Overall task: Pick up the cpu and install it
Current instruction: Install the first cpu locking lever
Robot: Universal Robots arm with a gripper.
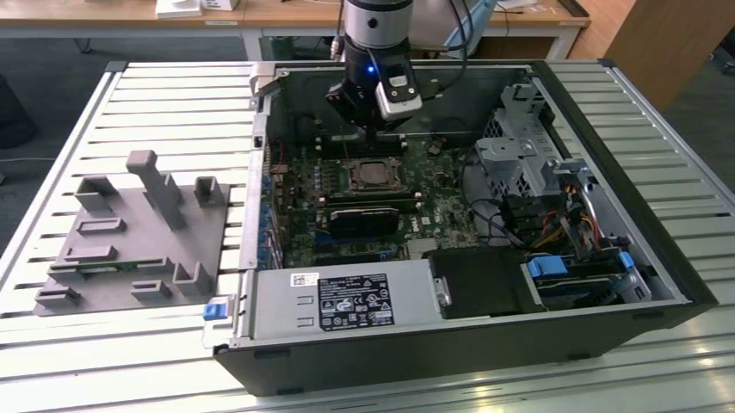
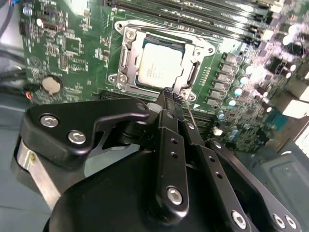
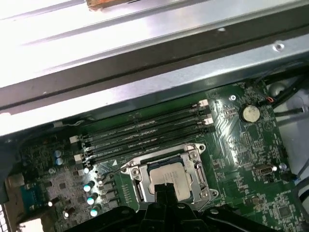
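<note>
The cpu is a small silver square lying flat inside the dark socket with the metal frame on the green motherboard of the opened computer case. Both wrist views show the cpu seated in the socket, with nothing lying on top of it. My gripper hangs just above and behind the socket. Its black fingertips are pressed together, shut and holding nothing, and their ends hover above the socket without touching the chip.
A grey tray with upright holders stands on the slatted table at the exterior view's left. Inside the case are the power supply, memory slots, a coin cell, a drive cage and cables.
</note>
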